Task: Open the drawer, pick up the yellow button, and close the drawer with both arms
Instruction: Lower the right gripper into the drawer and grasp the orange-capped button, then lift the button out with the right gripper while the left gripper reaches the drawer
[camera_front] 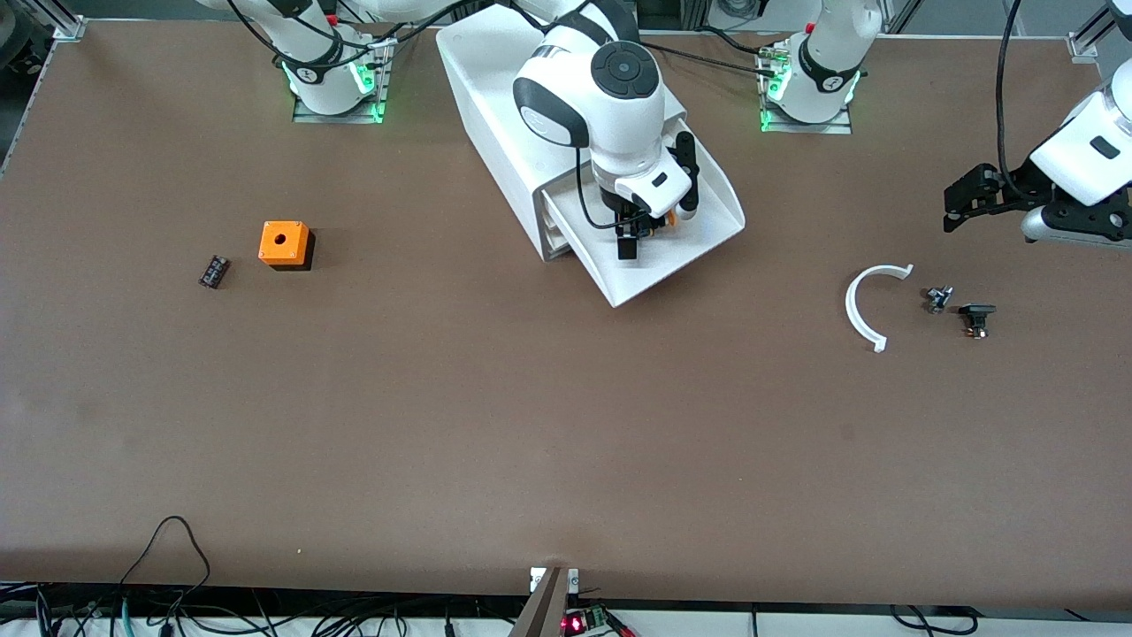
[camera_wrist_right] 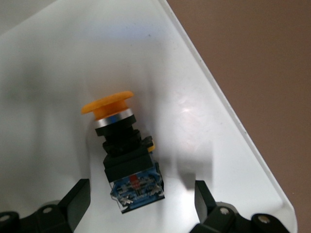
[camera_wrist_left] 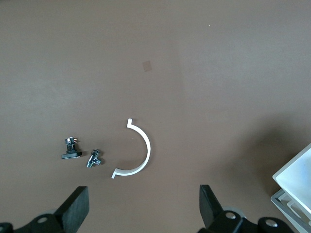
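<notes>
The uppermost drawer [camera_front: 681, 274] of the white cabinet [camera_front: 495, 106] is pulled open. The button [camera_wrist_right: 124, 155] lies on its side in the drawer's tray [camera_wrist_right: 194, 111], orange cap away from the wrist; only a bit of orange [camera_front: 672, 215] shows in the front view. My right gripper [camera_front: 641, 232] hangs in the drawer, open, its jaws [camera_wrist_right: 140, 193] on either side of the button's black base without touching it. My left gripper [camera_front: 964, 199] is open and empty [camera_wrist_left: 142, 198], up over the table at the left arm's end, where that arm waits.
A white arc piece [camera_front: 862, 305], a small metal part [camera_front: 937, 298] and a small black part [camera_front: 976, 317] lie under the left gripper's area. An orange cube with a hole [camera_front: 284, 243] and a black ribbed block [camera_front: 213, 271] lie toward the right arm's end.
</notes>
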